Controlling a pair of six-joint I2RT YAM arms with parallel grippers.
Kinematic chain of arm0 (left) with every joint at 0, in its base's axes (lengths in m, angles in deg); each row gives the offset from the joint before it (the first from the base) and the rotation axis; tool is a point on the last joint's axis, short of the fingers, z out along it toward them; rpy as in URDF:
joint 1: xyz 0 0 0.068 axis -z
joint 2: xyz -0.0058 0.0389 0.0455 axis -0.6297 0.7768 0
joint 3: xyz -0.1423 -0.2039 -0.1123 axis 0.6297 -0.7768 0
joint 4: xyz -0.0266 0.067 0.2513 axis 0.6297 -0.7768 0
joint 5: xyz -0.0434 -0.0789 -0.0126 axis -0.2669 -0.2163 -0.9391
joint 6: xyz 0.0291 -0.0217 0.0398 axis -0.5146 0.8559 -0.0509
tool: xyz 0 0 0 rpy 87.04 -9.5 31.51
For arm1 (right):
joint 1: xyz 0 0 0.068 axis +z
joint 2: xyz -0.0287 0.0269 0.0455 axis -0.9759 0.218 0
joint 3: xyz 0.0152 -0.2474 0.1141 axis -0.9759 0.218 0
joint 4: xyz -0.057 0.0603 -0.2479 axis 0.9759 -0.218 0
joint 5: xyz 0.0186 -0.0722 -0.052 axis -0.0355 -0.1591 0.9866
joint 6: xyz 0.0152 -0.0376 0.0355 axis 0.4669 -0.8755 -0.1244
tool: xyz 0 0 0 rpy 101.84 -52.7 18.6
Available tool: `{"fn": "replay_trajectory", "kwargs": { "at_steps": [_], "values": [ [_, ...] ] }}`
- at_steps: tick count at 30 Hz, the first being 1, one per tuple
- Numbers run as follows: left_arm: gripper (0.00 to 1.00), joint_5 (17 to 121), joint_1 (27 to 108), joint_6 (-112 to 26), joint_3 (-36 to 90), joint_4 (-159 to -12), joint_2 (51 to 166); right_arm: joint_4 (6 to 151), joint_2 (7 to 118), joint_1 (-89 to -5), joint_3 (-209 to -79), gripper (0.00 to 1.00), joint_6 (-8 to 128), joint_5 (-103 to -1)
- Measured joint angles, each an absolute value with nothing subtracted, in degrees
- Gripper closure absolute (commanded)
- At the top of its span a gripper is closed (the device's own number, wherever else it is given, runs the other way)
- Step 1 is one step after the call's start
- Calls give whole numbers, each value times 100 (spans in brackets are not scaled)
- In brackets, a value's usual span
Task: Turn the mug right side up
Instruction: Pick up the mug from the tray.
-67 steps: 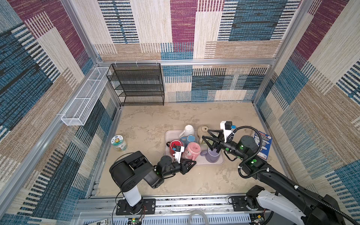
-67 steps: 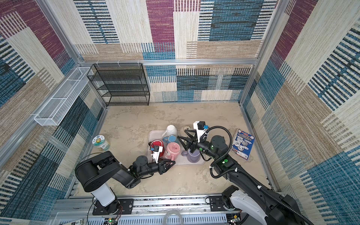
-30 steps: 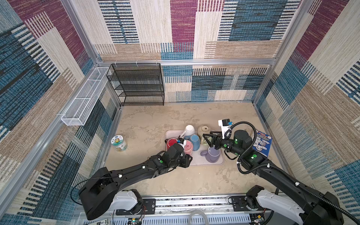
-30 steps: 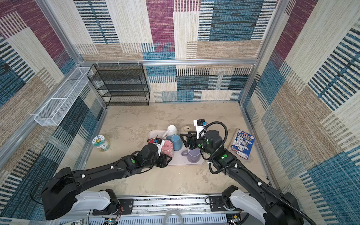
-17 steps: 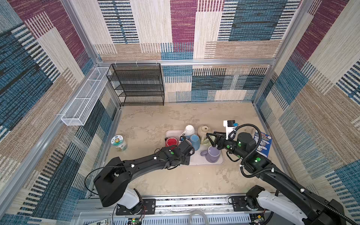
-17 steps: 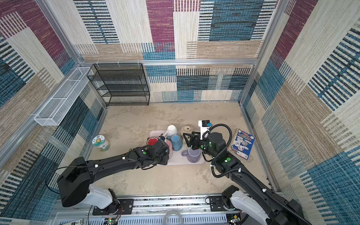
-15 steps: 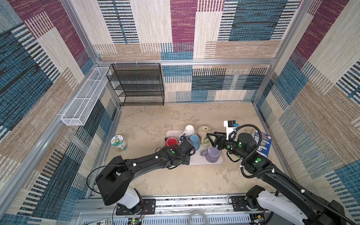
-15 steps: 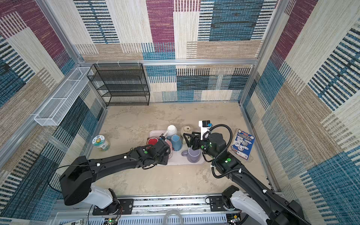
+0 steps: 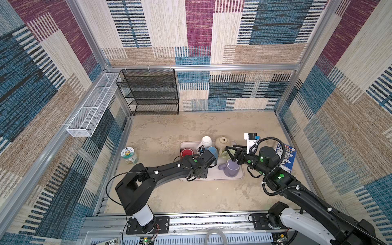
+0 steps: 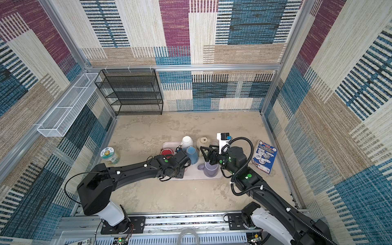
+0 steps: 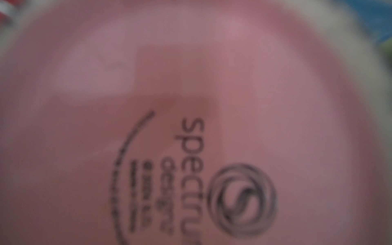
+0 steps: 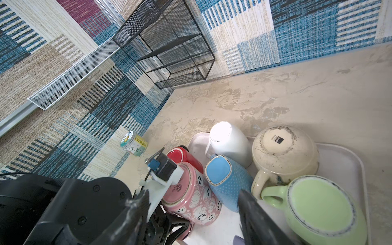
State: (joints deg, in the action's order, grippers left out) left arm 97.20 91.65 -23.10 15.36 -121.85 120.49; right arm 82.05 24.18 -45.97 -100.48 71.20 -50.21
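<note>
I am placing everything against the pale rectangular plastic tray (image 9: 214,175) that is lying on the beige mottled surface (image 9: 169,197). The pink ceramic mug with little ghost faces (image 12: 197,191) is standing base up on the tray's left half. It is sitting just beside the glossy red mug (image 12: 180,154) and the blue dotted mug (image 12: 224,180), and its printed base is filling my left wrist view as a blur (image 11: 191,84). The left claw (image 12: 184,209) is reaching in over the tray's left edge and sitting around that pink mug. One black finger is showing along the mug's wall, but I cannot tell whether the claw is pinching the mug or only framing it. The right claw (image 9: 229,153) is hanging spread wide over the tray's right half, gripping nothing. It is just above the lilac mug (image 9: 230,168) that is standing mouth up near the tray's front right corner. Along the tray's far edge, the white mug (image 9: 206,141) and the speckled cream mug (image 9: 222,141) are both resting base up. The pale green mug (image 12: 318,207) is sitting next to the cream one. Off the tray to its left, a white-lidded jar (image 9: 129,156) is standing on the surface. Off to its right, a blue printed packet (image 9: 285,157) is lying flat.
</note>
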Motion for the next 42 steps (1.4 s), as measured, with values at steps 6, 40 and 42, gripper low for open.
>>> {"fn": "replay_trajectory", "kwargs": {
  "at_steps": [6,40,42],
  "values": [
    [63,9806,9163,-2334,1691,-12345,12184,8262,2418,-4597,-10011,33,7120,-5023],
    [63,9921,9158,-2671,1770,-12443,12191,8362,2357,-4599,-9904,35,7096,-5023],
    [63,9935,9158,-2675,1809,-12491,12202,8362,2357,-4599,-9906,35,7096,-5023]
  ]
}}
